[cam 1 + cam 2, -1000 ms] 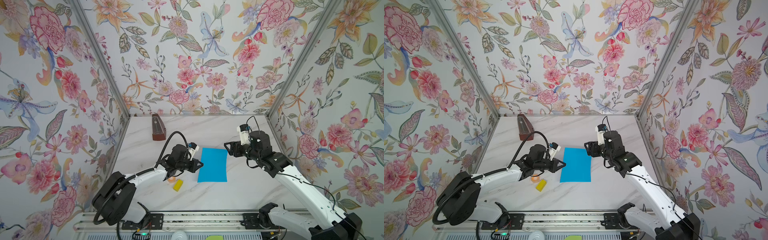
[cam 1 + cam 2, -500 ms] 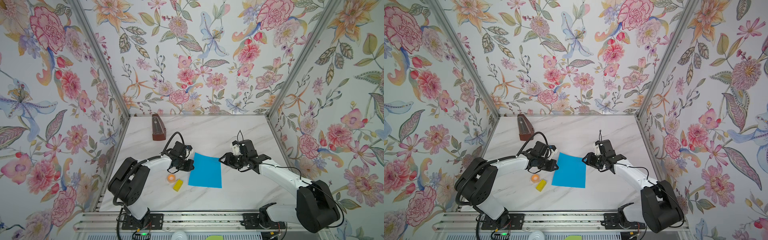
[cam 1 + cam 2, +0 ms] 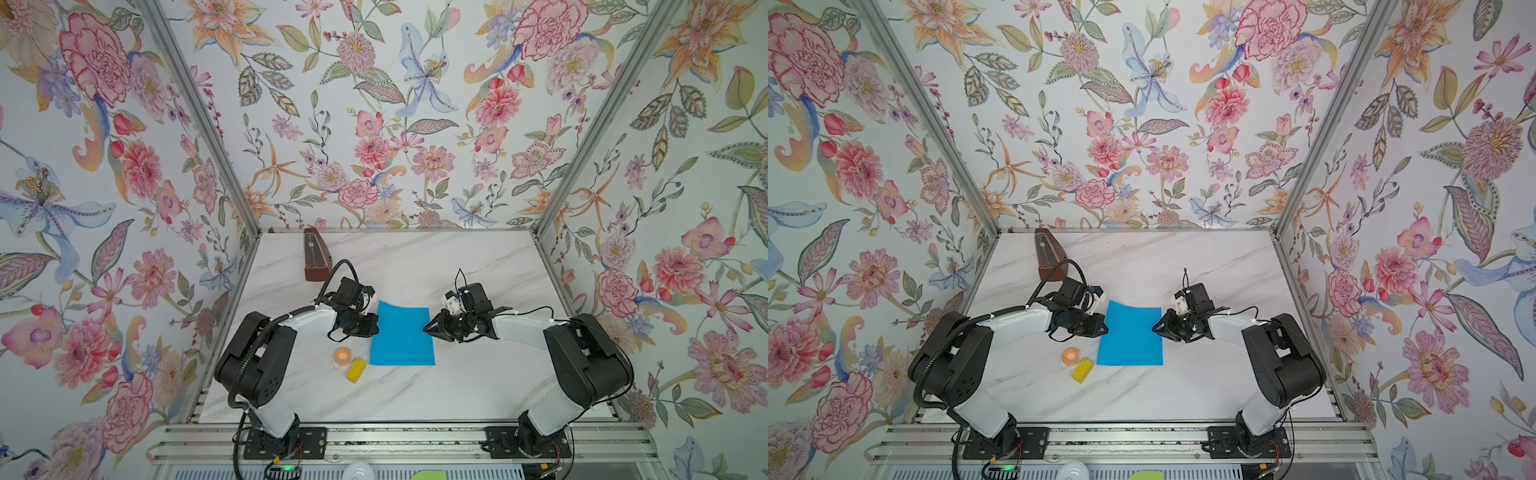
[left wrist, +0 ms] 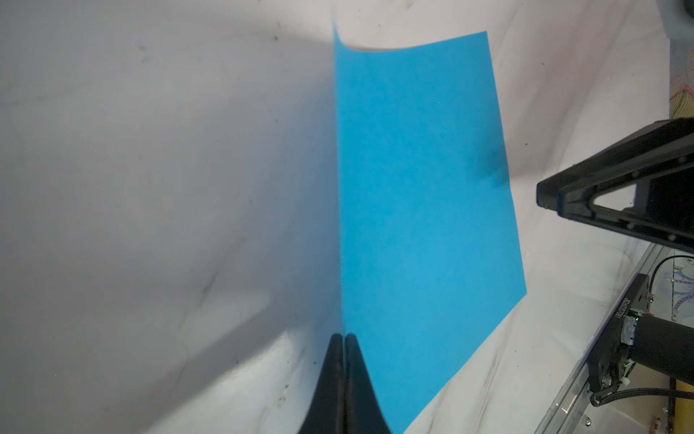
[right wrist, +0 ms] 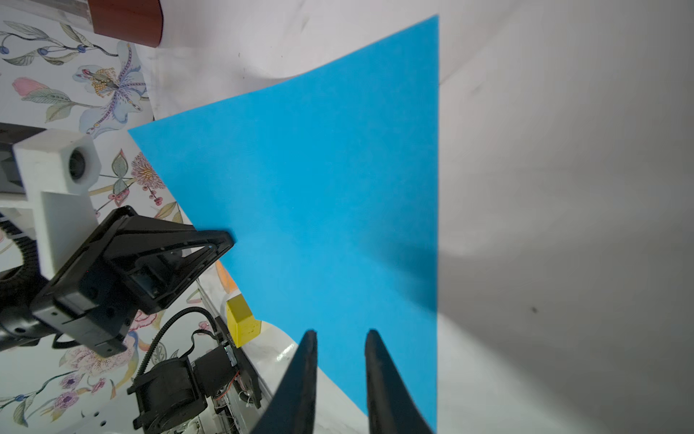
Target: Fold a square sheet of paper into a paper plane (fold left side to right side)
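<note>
The square sheet of paper (image 3: pixel 402 334) (image 3: pixel 1130 334) is plain bright blue and lies mid-table, unfolded, between my two grippers. My left gripper (image 3: pixel 375 325) (image 3: pixel 1104 328) (image 4: pixel 343 335) is shut at the sheet's left edge. In the left wrist view that edge (image 4: pixel 340 188) runs straight out of the seam between the jaws, and the far corner curls up. My right gripper (image 3: pixel 426 328) (image 3: pixel 1154 328) (image 5: pixel 340 333) sits at the right edge, jaws narrowly apart over the paper (image 5: pixel 319 180), gripping nothing. No paper plane shape shows.
A brown wooden metronome (image 3: pixel 315 255) (image 3: pixel 1049 257) stands at the back left. An orange ball (image 3: pixel 342 355) and a small yellow block (image 3: pixel 356 370) (image 5: pixel 242 325) lie just left of the sheet's near corner. Flowered walls enclose the table on three sides.
Both arms have come down low onto the table. The sheet has slid a little left with the left gripper and turned slightly. The right jaws have narrowed a lot.
</note>
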You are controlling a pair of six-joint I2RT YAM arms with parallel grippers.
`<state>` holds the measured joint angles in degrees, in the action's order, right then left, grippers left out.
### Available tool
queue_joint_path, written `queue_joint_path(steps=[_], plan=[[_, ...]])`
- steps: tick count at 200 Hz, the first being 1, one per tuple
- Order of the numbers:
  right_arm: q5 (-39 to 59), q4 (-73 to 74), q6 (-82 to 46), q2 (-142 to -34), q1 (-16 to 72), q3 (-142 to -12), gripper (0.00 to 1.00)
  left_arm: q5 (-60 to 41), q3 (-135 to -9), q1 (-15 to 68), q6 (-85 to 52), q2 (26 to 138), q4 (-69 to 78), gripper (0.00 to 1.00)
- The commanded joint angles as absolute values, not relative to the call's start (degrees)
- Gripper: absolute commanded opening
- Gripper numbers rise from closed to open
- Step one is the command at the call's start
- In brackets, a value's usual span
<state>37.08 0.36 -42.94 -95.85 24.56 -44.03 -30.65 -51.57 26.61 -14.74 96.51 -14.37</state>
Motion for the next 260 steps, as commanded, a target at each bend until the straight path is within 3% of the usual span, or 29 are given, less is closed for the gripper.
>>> queue_joint_path(steps=[1, 136, 160, 188, 260], plan=[[38.3, 2.4, -42.8, -97.5, 25.0, -45.6, 0.22, -30.1, -52.4, 25.9, -13.5, 97.8, -15.7, 0.0], [37.0, 0.7, -39.0, -103.9, 24.6, -46.8, 0.13, -30.7, -52.3, 25.5, -13.1, 96.6, -16.3, 0.0], [37.4, 1.1, -39.2, -104.0, 24.8, -46.3, 0.13, -34.6, -52.2, 25.7, -13.5, 95.3, -15.9, 0.21], [37.4, 1.2, -39.2, -103.9, 24.8, -46.2, 0.12, -36.6, -52.2, 26.8, -14.3, 93.7, -16.1, 0.34], [37.5, 1.2, -39.3, -103.6, 24.8, -46.0, 0.12, -36.4, -54.0, 31.1, -18.1, 92.0, -15.0, 0.46]])
